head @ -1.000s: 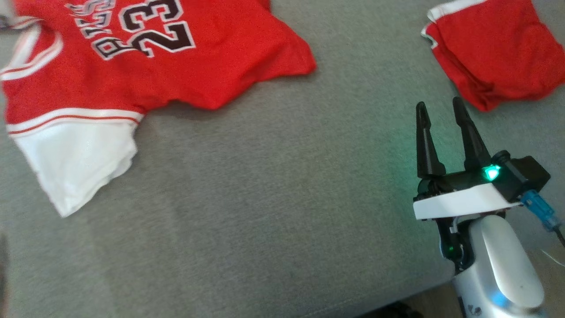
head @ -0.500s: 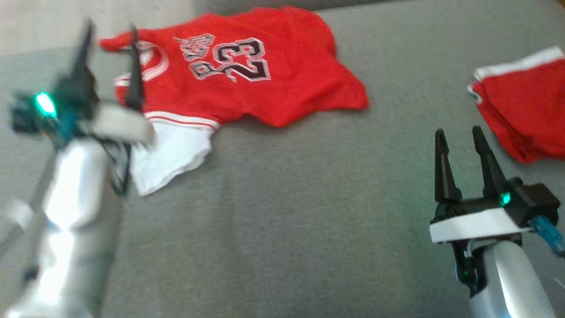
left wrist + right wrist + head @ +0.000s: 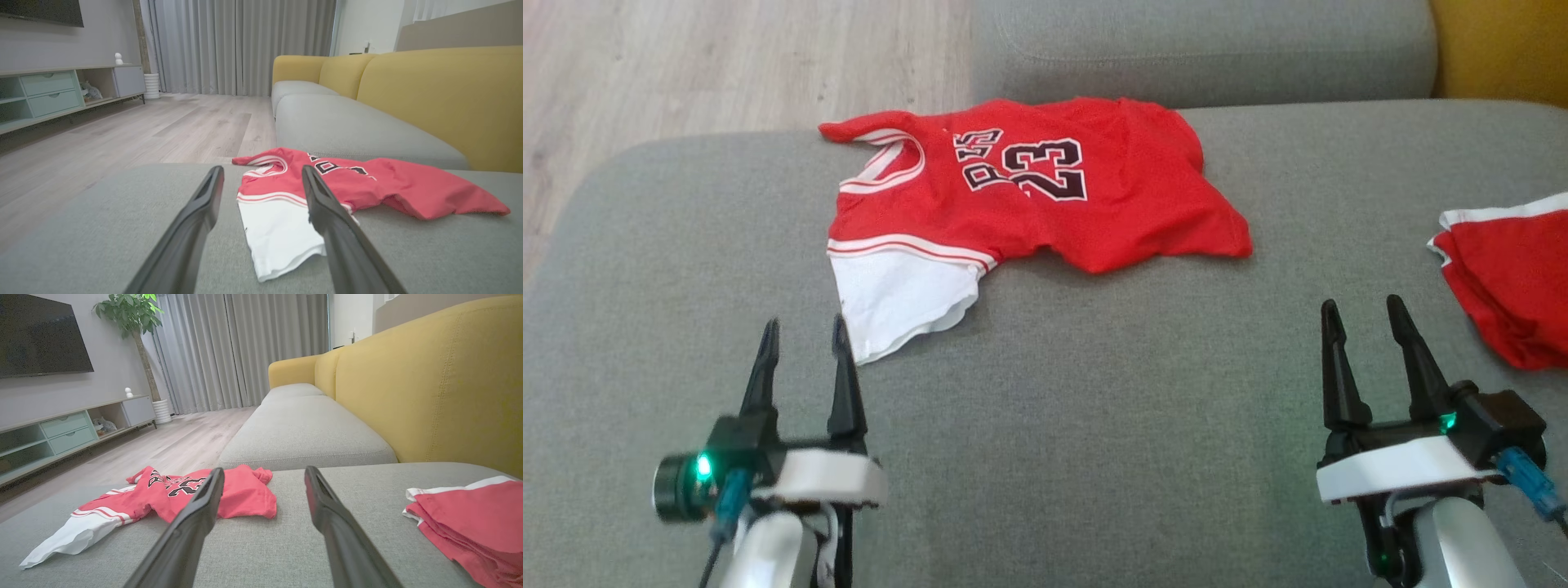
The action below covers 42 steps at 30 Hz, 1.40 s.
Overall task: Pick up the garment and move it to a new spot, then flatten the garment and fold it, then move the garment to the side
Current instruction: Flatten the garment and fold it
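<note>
The garment (image 3: 1029, 196) is a red jersey with the number 23 and a white sleeve, lying rumpled on the grey sofa seat (image 3: 1094, 425). It also lies ahead in the left wrist view (image 3: 359, 188) and to the left in the right wrist view (image 3: 175, 494). My left gripper (image 3: 803, 331) hovers open just short of the white sleeve (image 3: 894, 298), nothing between its fingers. At the lower right my right gripper (image 3: 1364, 314) is open too, over bare cushion, well clear of the jersey.
A second red piece of clothing with white trim (image 3: 1511, 278) lies folded at the right edge of the seat (image 3: 470, 522). The yellow backrest (image 3: 429, 384) runs along the right. Wooden floor (image 3: 686, 73) lies beyond the seat's left edge.
The head camera has tilted up, so the whole picture shifted down and shows more of the sofa. My left arm has come into view and settled at the lower left.
</note>
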Motion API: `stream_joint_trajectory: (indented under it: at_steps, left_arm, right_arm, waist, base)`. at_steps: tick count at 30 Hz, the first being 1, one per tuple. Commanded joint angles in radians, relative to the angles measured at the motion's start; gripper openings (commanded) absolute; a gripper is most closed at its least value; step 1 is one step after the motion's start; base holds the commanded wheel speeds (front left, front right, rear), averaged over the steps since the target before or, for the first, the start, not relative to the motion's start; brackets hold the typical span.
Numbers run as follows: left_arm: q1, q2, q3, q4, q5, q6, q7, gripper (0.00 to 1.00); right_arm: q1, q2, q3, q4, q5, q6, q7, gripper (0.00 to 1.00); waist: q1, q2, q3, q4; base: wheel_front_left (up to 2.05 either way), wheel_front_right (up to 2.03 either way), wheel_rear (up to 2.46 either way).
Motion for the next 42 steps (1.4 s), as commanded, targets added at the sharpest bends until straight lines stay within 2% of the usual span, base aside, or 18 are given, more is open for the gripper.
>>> stream_joint_trajectory:
  at_steps: [1,4,9,11,21,28,32,33,34,37,42]
  left_arm:
    - [-0.014,0.005,0.041,-0.053,-0.004,0.021,-0.004,1.0]
    - [0.01,-0.001,0.035,-0.078,-0.006,0.032,0.0,1.0]
    - [-0.015,0.016,0.023,-0.076,-0.002,0.025,0.039,1.0]
    - [-0.039,0.011,0.045,-0.057,-0.035,0.019,0.049,1.0]
    - [-0.192,0.077,0.068,0.223,-0.067,-0.015,0.16,1.0]
    - [-0.241,0.081,0.065,0.348,-0.084,-0.034,0.191,1.0]
    - [-0.262,0.075,0.053,0.408,-0.097,-0.063,0.21,1.0]
    - [-0.266,0.073,0.05,0.418,-0.099,-0.069,0.211,0.46]
    - [-0.27,0.071,0.046,0.426,-0.1,-0.076,0.209,0.0]
    - [-0.283,0.062,0.042,0.432,-0.106,-0.091,0.176,0.0]
    - [-0.312,0.052,0.067,0.381,-0.111,-0.072,0.047,0.0]
  right_arm:
    - [-0.029,-0.003,0.027,-0.033,0.007,-0.001,-0.006,1.0]
    - [-0.036,-0.003,0.027,-0.04,0.009,-0.001,-0.006,1.0]
    - [-0.056,-0.003,0.033,-0.044,0.007,-0.001,-0.006,1.0]
    - [-0.063,-0.003,0.035,-0.048,0.008,-0.001,-0.006,1.0]
    - [-0.102,-0.003,0.052,-0.05,0.014,-0.001,-0.006,1.0]
    - [-0.112,-0.003,0.046,-0.051,0.014,-0.001,-0.006,1.0]
    - [-0.117,-0.003,0.046,-0.052,0.015,-0.001,-0.006,1.0]
    - [-0.118,-0.003,0.044,-0.052,0.015,-0.001,-0.006,1.0]
    - [-0.118,-0.003,0.043,-0.051,0.014,-0.001,-0.006,1.0]
    - [-0.12,-0.003,0.037,-0.041,0.008,-0.001,-0.006,1.0]
    - [-0.148,-0.003,0.014,-0.014,-0.036,-0.001,-0.006,1.0]
  waist:
    - [0.0004,-0.0001,0.008,-0.003]
    - [0.0004,-0.0001,0.027,-0.007]
    - [0.0004,-0.0001,0.066,-0.02]
    - [0.0004,-0.0001,0.084,-0.028]
    - [0.0004,-0.0001,0.187,-0.091]
    - [0.0004,-0.0001,0.213,-0.109]
    - [0.0004,-0.0001,0.223,-0.117]
    - [0.0004,-0.0001,0.224,-0.118]
    - [0.0004,-0.0001,0.224,-0.118]
    - [0.0004,-0.0001,0.22,-0.114]
    - [0.0004,-0.0001,0.211,-0.081]
  base:
    - [0.0,0.0,0.0]
    - [0.0,0.0,0.0]
    - [0.0,0.0,0.0]
    - [0.0,0.0,0.0]
    - [0.0,0.0,0.0]
    - [0.0,0.0,0.0]
    - [0.0,0.0,0.0]
    - [0.0,0.0,0.0]
    - [0.0,0.0,0.0]
    - [0.0,0.0,0.0]
    - [0.0,0.0,0.0]
